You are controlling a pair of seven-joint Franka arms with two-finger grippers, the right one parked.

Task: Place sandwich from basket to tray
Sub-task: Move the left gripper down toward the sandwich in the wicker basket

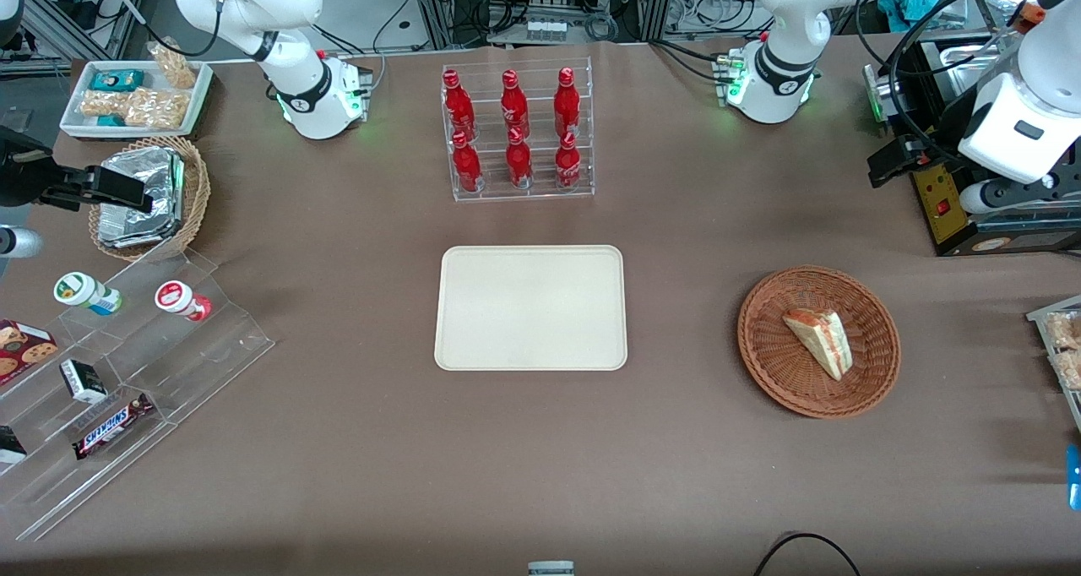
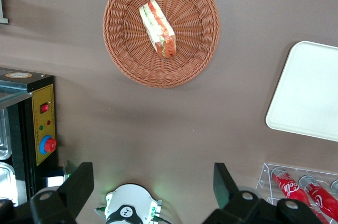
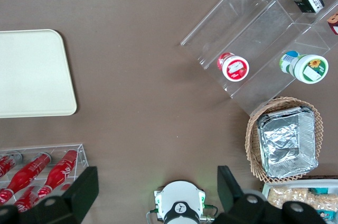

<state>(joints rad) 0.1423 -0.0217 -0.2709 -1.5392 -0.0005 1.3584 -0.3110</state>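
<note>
Lying in the middle of the round reddish-brown wicker basket (image 1: 818,340), the wrapped triangular white-bread sandwich (image 1: 820,340) waited untouched; the flat cream rectangular tray (image 1: 531,307) sat mid-bench. The left arm's gripper (image 2: 153,182), fingers spread apart, hung high above: the approach seemingly hadn't begun, so descending onto the wedge came next.

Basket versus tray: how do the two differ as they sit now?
The basket is round, reddish-brown wicker; the tray is a flat cream rectangle with rounded corners. The basket holds the sandwich; the tray holds nothing. The basket lies toward the working arm's end; the tray sits mid-table. Both rest flat on the brown cloth, with the open gripper high above, touching neither.
</note>
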